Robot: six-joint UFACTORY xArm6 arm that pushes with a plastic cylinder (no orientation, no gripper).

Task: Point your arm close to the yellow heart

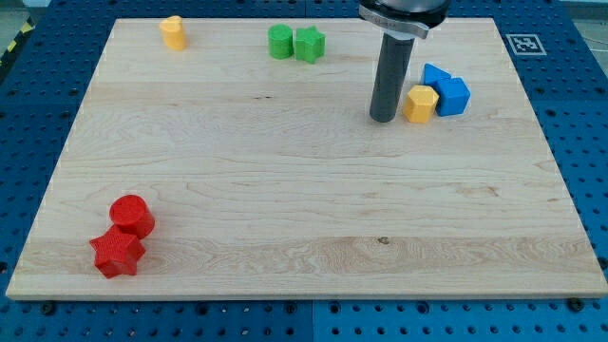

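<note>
Rod hangs straight down from the top edge of the frame, right of centre, its mount cut off by the frame. No pincer on this arm, so no spread or pinch to report. My tip (384,120) rests on the wooden board (285,190) in the upper right part.

Just right of the tip: yellow hexagonal block (420,104), close beside it, a narrow gap hard to judge. Touching that block on its right, blue cube (452,96); a second blue block (434,74), shape unclear, sits behind the two, toward the top.

Yellow heart (173,31): upper left of the frame, near the board's top edge, standing alone. Well apart from the tip, about half of the board's width between them.

Top centre: green cylinder (280,42) and green star (309,44), side by side and touching, between heart and rod.

Lower left corner: red cylinder (131,216) with red star (117,252) touching it just below.

Blue pegboard table (579,114) surrounds the board.
</note>
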